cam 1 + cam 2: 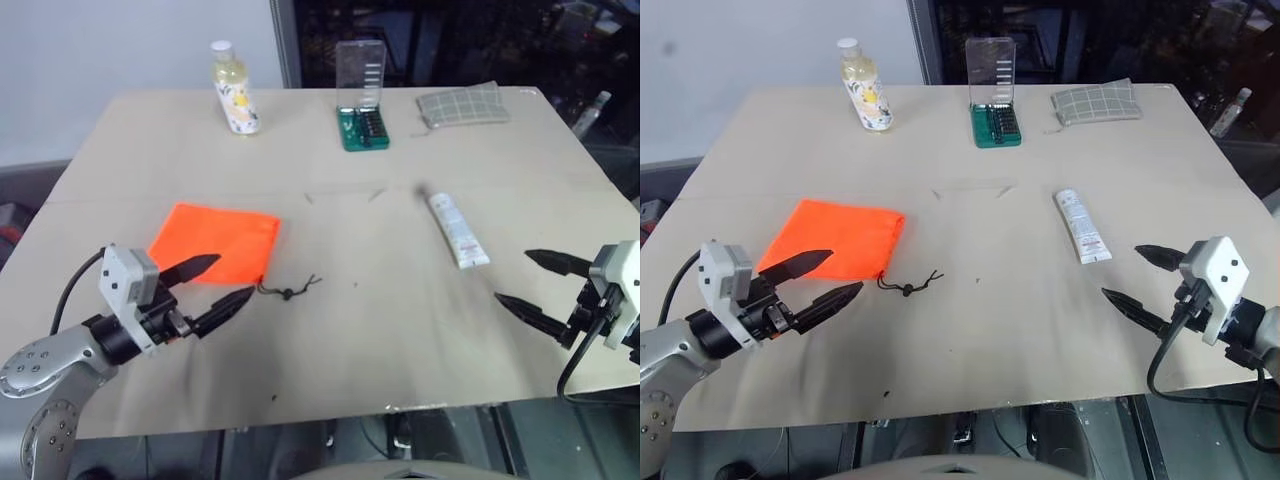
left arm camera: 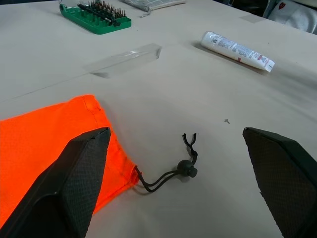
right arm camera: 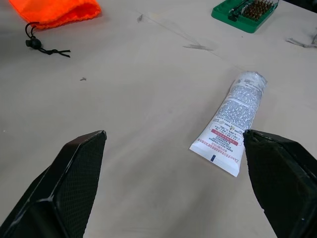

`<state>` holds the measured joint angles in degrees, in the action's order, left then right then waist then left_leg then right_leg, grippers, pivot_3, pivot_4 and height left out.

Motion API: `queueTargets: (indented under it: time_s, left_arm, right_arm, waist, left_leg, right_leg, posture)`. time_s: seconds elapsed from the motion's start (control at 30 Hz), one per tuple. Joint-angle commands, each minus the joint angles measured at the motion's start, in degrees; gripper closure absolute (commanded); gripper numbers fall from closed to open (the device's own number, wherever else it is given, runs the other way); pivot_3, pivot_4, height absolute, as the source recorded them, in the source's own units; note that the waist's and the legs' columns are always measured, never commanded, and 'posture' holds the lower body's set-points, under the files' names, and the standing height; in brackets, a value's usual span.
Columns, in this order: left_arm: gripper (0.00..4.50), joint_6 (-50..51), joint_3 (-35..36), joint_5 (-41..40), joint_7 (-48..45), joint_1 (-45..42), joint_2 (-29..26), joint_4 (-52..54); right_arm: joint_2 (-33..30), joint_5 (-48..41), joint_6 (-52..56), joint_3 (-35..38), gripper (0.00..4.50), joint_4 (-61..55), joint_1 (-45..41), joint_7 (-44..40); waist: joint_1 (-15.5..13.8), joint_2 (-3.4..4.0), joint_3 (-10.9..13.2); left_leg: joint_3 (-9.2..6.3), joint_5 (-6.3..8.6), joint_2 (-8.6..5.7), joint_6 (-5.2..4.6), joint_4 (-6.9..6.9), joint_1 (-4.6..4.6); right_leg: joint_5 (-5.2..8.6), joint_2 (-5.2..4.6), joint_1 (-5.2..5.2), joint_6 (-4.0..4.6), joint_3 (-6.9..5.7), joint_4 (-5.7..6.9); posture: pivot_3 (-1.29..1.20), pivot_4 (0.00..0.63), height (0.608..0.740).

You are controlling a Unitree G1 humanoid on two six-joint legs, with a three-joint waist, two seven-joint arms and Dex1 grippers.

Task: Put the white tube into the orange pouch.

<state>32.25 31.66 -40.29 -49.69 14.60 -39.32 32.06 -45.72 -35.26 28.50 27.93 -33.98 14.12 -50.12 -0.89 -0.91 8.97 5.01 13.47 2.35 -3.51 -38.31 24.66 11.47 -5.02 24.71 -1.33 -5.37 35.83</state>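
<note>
Left eye view: the white tube [image 1: 458,231] lies flat on the table [image 1: 360,330], right of centre in the frame, cap end toward the upper middle and crimped end toward the lower right. Long axis runs up-left to down-right, slightly off vertical in the picture. The orange pouch [image 1: 216,243] lies flat at left of centre, its black drawstring cord [image 1: 290,291] trailing off the pouch's lower right corner toward the middle of the frame. Tube and pouch are well apart.

The right gripper [image 1: 528,280] sits at the lower right edge, just below and right of the tube's crimped end, near but not touching. Right wrist view confirms it: the tube [image 3: 231,122] sits ahead of the fingers, off toward one of them, crimped end nearest. This arm is clearly the nearer one to the tube. I judge the coming move is a short reach up-left in the frame, with the jaws meeting the tube across its width.

Right gripper: jaws spread wide, nothing between them, nothing touched.

Left gripper [image 1: 213,282] at lower left, hovering at the pouch's near edge; one finger overlaps the orange cloth in the frame, contact uncertain. Jaws wide apart, holding nothing. In the left wrist view the cord [image 2: 173,169] lies between the fingers.
</note>
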Motion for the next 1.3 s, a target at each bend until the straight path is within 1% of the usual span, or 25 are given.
queueTargets:
  time_s: [0.03,0.07,0.1,0.13,0.17,0.2,0.23,0.27,0.4,0.53,0.63,0.97,1.03,1.1,1.17,1.2,1.3]
  left_arm:
    - [0.06,0.2,-1.2,-1.3,3.1,-2.0,-0.1,3.3]
    - [0.06,1.3,-2.5,-1.8,5.0,-3.1,0.3,4.5]
    - [0.06,2.1,-3.6,-2.0,6.4,-3.7,0.5,5.4]
    - [0.06,2.9,-4.2,-2.2,7.7,-4.1,0.8,6.1]
    - [0.06,3.2,-4.6,-2.3,8.6,-4.3,0.8,6.6]
    - [0.06,3.3,-5.2,-1.9,9.5,-4.4,0.9,7.1]
    - [0.06,3.6,-5.9,-1.5,10.6,-4.5,0.9,7.7]
    - [0.06,4.0,-6.6,-1.1,11.6,-4.6,0.8,8.2]
    - [0.06,4.1,-8.5,0.2,15.2,-5.5,0.8,9.9]
    - [0.06,5.5,-8.8,-1.7,18.4,-7.3,1.5,9.7]
    - [0.06,5.1,-9.1,-1.5,18.6,-7.3,1.6,9.5]
    - [0.06,4.7,-9.2,-1.3,19.5,-6.9,2.6,8.8]
    - [0.06,4.8,-9.8,0.2,20.1,-6.9,2.1,8.9]
    - [0.06,4.6,-11.0,3.6,21.9,-6.8,1.4,9.6]
    - [0.06,6.5,-13.0,8.3,26.3,-7.5,0.6,10.7]
    - [0.06,8.0,-14.3,10.8,28.7,-8.0,-0.2,11.3]
    - [0.06,18.7,-20.9,19.1,38.1,-12.8,-3.2,12.3]
  right_arm:
    - [-0.5,-1.5,-0.2,-0.1,0.00,-2.1,-1.5,0.0]
    - [-0.7,-2.0,0.2,-0.7,0.00,-2.5,-2.2,0.2]
    - [-0.7,-2.6,0.6,-1.1,0.00,-2.8,-2.9,0.4]
    - [-0.6,-3.0,1.0,-1.5,0.00,-3.0,-3.5,0.6]
    - [-0.7,-3.2,1.1,-1.9,0.00,-3.1,-3.9,0.6]
    - [-0.7,-3.3,1.1,-2.3,0.00,-3.2,-4.3,0.6]
    - [-0.6,-3.5,1.1,-2.8,0.00,-3.3,-4.6,0.7]
    - [-0.6,-3.8,1.1,-3.3,0.00,-3.6,-4.8,0.6]
    - [0.1,-5.0,0.7,-5.8,0.00,-5.0,-6.4,1.0]
    - [1.3,-4.1,0.7,-9.5,0.00,-5.1,-9.6,2.9]
    - [1.8,-4.1,1.3,-10.9,0.00,-5.8,-10.2,4.1]
    - [1.4,-5.0,1.7,-10.9,0.00,-6.9,-9.4,5.6]
    - [1.3,-5.1,1.9,-11.0,0.00,-7.2,-9.6,5.6]
    - [1.1,-5.6,2.1,-11.4,0.00,-7.5,-10.3,5.3]
    - [1.1,-5.4,1.9,-12.5,0.00,-7.5,-11.5,5.1]
    - [1.2,-5.1,1.8,-13.4,0.00,-7.4,-12.2,5.0]
    - [1.0,-3.3,0.8,-17.9,0.00,-7.3,-14.9,3.1]
  waist:
    - [0.0,0.00,0.0]
    - [0.0,0.01,0.0]
    - [0.6,0.98,0.0]
    - [0.4,0.31,0.1]
    - [0.3,-0.13,0.2]
    - [0.3,-0.12,0.2]
    - [0.3,-0.13,0.2]
    - [0.2,-0.07,0.2]
    - [0.0,-0.01,0.2]
    - [0.0,0.04,0.3]
    - [0.0,0.04,0.3]
    - [0.0,0.04,0.3]
    - [0.0,0.04,0.3]
    - [0.0,0.04,0.3]
    - [0.0,0.04,0.3]
    - [0.0,0.04,0.3]
    - [-0.1,0.03,0.3]
  left_leg:
    - [0.00,0.00,0.00,0.00,0.00,0.00]
    - [-0.01,0.00,0.00,0.00,0.00,0.00]
    - [-0.03,0.00,0.00,0.00,0.00,0.00]
    - [-0.61,-1.08,0.03,0.80,0.49,-0.27]
    - [-1.08,-1.07,0.00,1.04,1.53,-0.64]
    - [-0.73,-0.96,-0.12,0.86,1.38,-0.68]
    - [-0.63,-0.50,-0.17,0.20,0.94,-0.76]
    - [-0.51,-0.41,-0.17,0.09,0.94,-0.84]
    - [-0.44,-0.41,-0.16,0.09,1.02,-0.77]
    - [-0.41,-0.41,-0.16,0.10,1.02,-0.77]
    - [-0.36,-0.40,-0.16,0.10,1.00,-0.78]
    - [-0.30,-0.39,-0.17,0.09,1.01,-0.77]
    - [-0.30,-0.39,-0.17,0.09,1.00,-0.77]
    - [-0.30,-0.39,-0.17,0.09,1.00,-0.77]
    - [-0.30,-0.39,-0.17,0.09,1.01,-0.77]
    - [-0.28,-0.39,-0.17,0.09,1.01,-0.77]
    - [-0.29,-0.39,-0.17,0.09,1.00,-0.77]
  right_leg:
    - [0.00,0.00,0.00,0.00,0.00,0.00]
    - [0.00,0.00,0.00,0.00,0.00,0.00]
    - [0.00,-0.01,-0.01,0.00,0.01,0.01]
    - [-0.59,1.04,-1.10,-0.56,-0.30,-2.33]
    - [-0.38,0.89,-1.47,-0.86,-0.26,-2.77]
    - [-0.63,0.83,-1.18,-0.47,-0.10,-2.02]
    - [-0.71,0.69,-1.08,-0.33,0.31,-1.60]
    - [-0.71,0.52,-1.03,-0.33,0.49,-1.50]
    - [-0.62,0.53,-0.78,-0.18,0.65,-1.31]
    - [-0.60,0.54,-0.73,-0.14,0.67,-1.22]
    - [-0.60,0.52,-0.71,-0.15,0.69,-1.19]
    - [-0.60,0.51,-0.67,-0.14,0.69,-1.18]
    - [-0.60,0.51,-0.67,-0.14,0.69,-1.17]
    - [-0.60,0.51,-0.67,-0.14,0.70,-1.17]
    - [-0.60,0.51,-0.67,-0.14,0.70,-1.17]
    - [-0.60,0.51,-0.66,-0.15,0.70,-1.17]
    - [-0.60,0.52,-0.65,-0.15,0.70,-1.15]
  posture:
    - [0.00,0.150,0.740]
    - [0.00,0.150,0.740]
    - [0.00,0.150,0.740]
    - [0.00,0.150,0.740]
    - [0.00,0.150,0.740]
    - [0.00,0.150,0.740]
    - [0.00,0.150,0.740]
    - [0.00,0.150,0.740]
    - [0.00,0.150,0.740]
    - [0.00,0.150,0.740]
    - [0.00,0.150,0.740]
    - [0.00,0.150,0.740]
    - [0.00,0.150,0.740]
    - [0.00,0.150,0.740]
    - [0.00,0.150,0.740]
    - [0.00,0.150,0.740]
    - [0.00,0.150,0.740]
